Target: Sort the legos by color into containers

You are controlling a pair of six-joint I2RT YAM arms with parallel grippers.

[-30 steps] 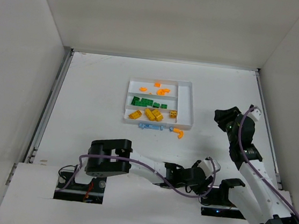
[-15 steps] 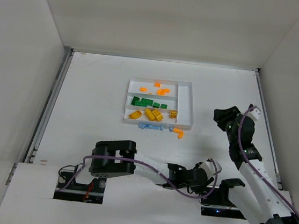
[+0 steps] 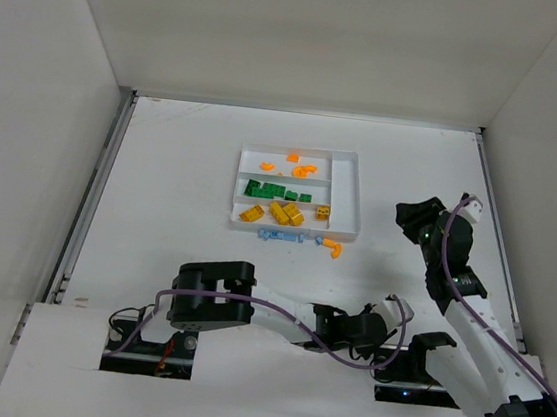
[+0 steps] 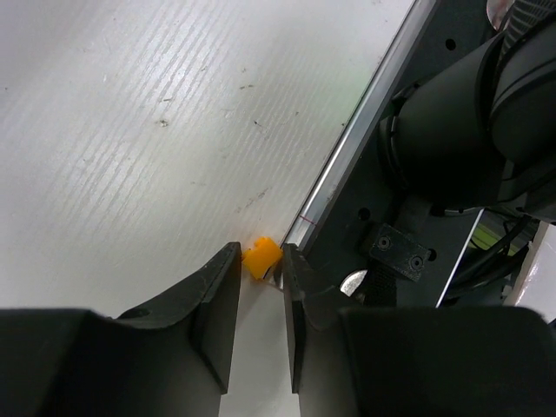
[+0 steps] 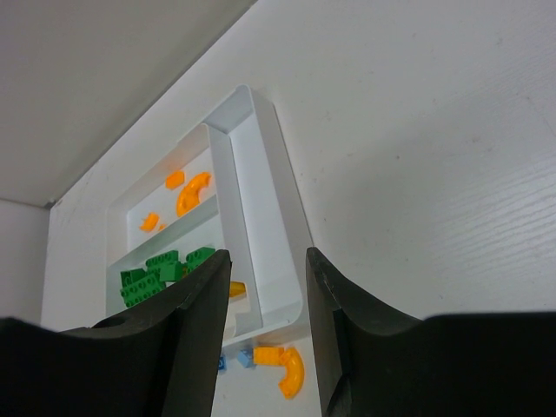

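— Where is the piece the left arm is after?

— A small orange-yellow brick [image 4: 261, 258] sits at the very near edge of the surface [image 4: 130, 130], hard against the metal rail [image 4: 347, 148] and well apart from the tray [image 3: 357, 202]. The left jaws stand narrow, one on each side of it. I cannot tell whether they pinch it.

— What worries you?

— The rail. The jaw on that side has almost no room, so it may catch on the metal. The brick could then squirt out or drop past the edge, out of reach. Its colour is also borderline, so it could land in the wrong section.

— And the other arm?

— The right jaws hang half open and empty, to the right of the tray. Light blue bricks [image 3: 280, 236] and a curved orange piece [image 3: 332, 246] lie just outside the tray's near wall, where a careless pass could scatter them.
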